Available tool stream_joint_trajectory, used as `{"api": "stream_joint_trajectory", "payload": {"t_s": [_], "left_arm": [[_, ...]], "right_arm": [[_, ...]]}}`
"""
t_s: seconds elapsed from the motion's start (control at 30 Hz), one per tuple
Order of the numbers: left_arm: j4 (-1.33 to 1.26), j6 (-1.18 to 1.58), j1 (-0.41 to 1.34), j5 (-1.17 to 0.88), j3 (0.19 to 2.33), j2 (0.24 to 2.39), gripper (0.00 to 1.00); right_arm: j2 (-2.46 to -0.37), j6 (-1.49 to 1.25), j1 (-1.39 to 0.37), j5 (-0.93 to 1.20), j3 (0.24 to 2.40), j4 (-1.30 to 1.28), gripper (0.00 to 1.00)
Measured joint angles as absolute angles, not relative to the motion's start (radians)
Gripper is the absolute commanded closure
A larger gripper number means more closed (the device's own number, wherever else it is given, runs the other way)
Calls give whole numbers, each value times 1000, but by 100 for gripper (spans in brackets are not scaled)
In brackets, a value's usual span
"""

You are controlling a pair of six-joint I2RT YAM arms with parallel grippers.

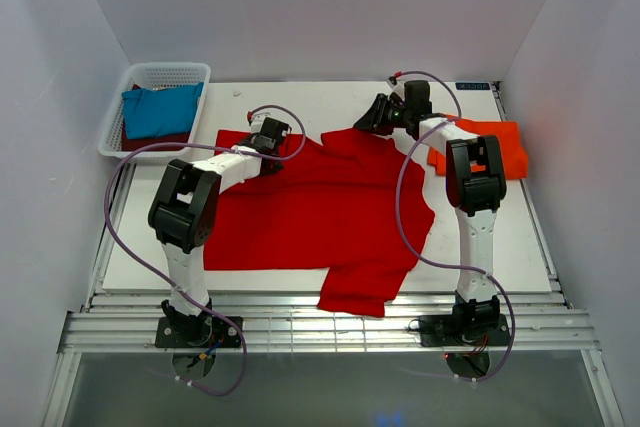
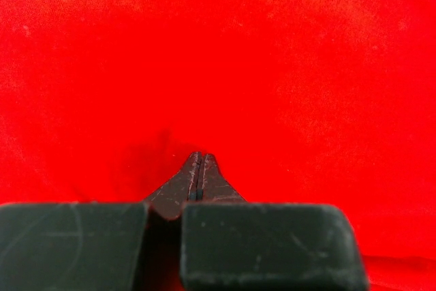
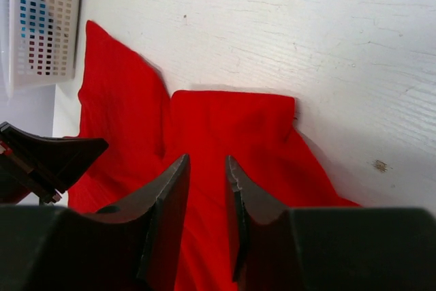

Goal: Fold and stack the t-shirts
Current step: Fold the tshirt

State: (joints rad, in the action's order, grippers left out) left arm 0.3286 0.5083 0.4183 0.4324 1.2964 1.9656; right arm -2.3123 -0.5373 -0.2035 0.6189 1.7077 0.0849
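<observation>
- On the white table [image 1: 300, 97], spread wide across the middle, one flap reaching past the near edge: bright red t-shirt [image 1: 320, 212].
- At its far left edge: left gripper [image 1: 270, 135], squeezed fully together; grips nothing, the tips at the smooth red cloth.
- At its far edge, right of centre: right gripper [image 1: 368, 117]; hangs over a folded-in patch of the cloth, jaws a narrow gap apart, grips nothing.
- At the table's far right, folded flat, partly behind the right arm: orange-red t-shirt [image 1: 505, 147].
- In the far left corner: white mesh basket [image 1: 170, 72]; holds teal-blue t-shirt [image 1: 160, 110] on top of dark maroon t-shirt [image 1: 150, 136].
</observation>
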Motion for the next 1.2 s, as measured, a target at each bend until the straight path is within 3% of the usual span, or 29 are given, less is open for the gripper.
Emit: {"api": "stream_joint_trajectory", "payload": {"t_s": [0.3,0.6,1.2], "left_arm": [[329,505,421,439,1296,1966,100],[329,505,421,434,1282,1943,100],[316,490,430,407,1262,1678,100]], "right_arm": [[-2369,-553,-223,637,1771,104,66],[-2404,-479,-259,539,1843,-3,53],[-2434,-376,-270,470,1903,-131,52]]}}
